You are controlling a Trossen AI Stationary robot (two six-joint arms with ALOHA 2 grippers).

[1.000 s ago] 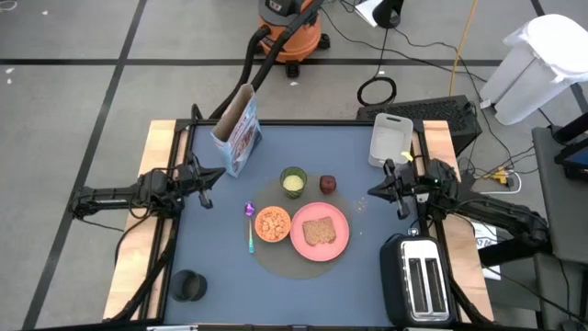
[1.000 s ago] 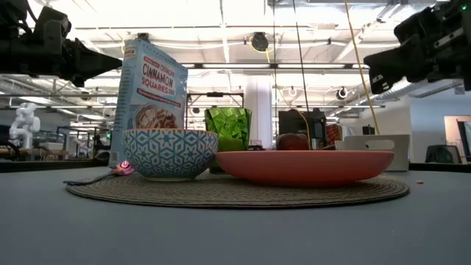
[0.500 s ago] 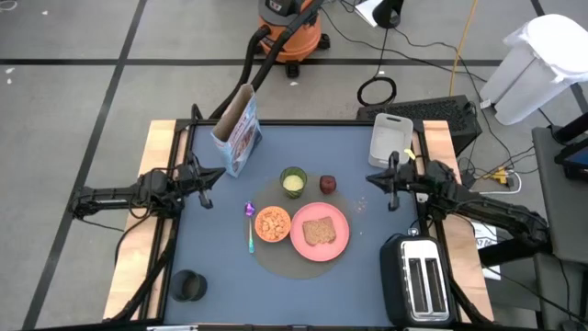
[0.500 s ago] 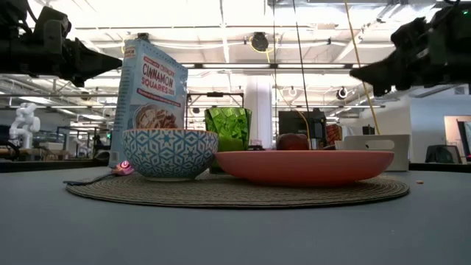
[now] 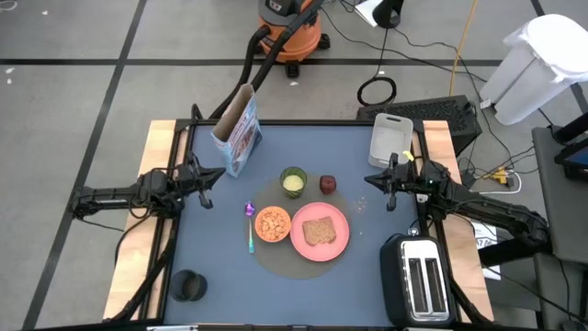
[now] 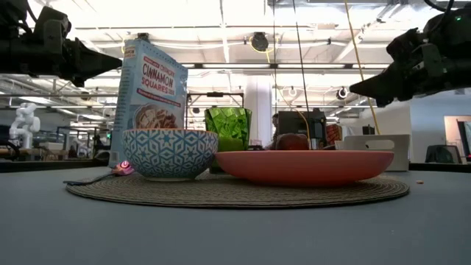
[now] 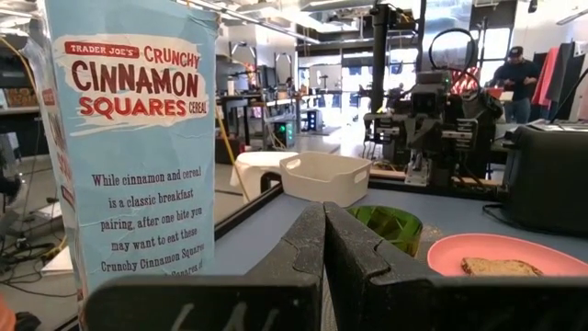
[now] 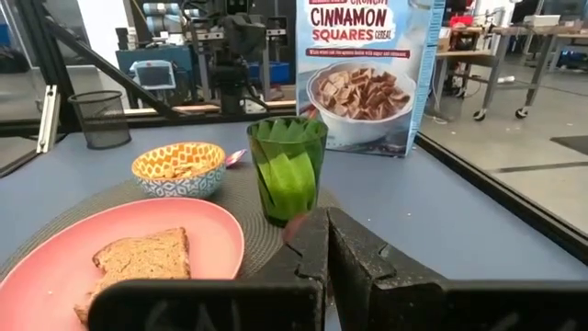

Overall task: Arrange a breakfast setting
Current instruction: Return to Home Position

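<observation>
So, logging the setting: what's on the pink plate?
A brown toast slice lies flat on the pink plate, nothing else; the plate surface beneath the toast is covered.

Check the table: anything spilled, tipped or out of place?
Only a few crumbs on the bare table just right of the plate. The bowl, cup and cereal box stand upright; nothing tipped.

The left gripper (image 7: 323, 213) and right gripper (image 8: 327, 219) hover, fingers pressed together.
</observation>
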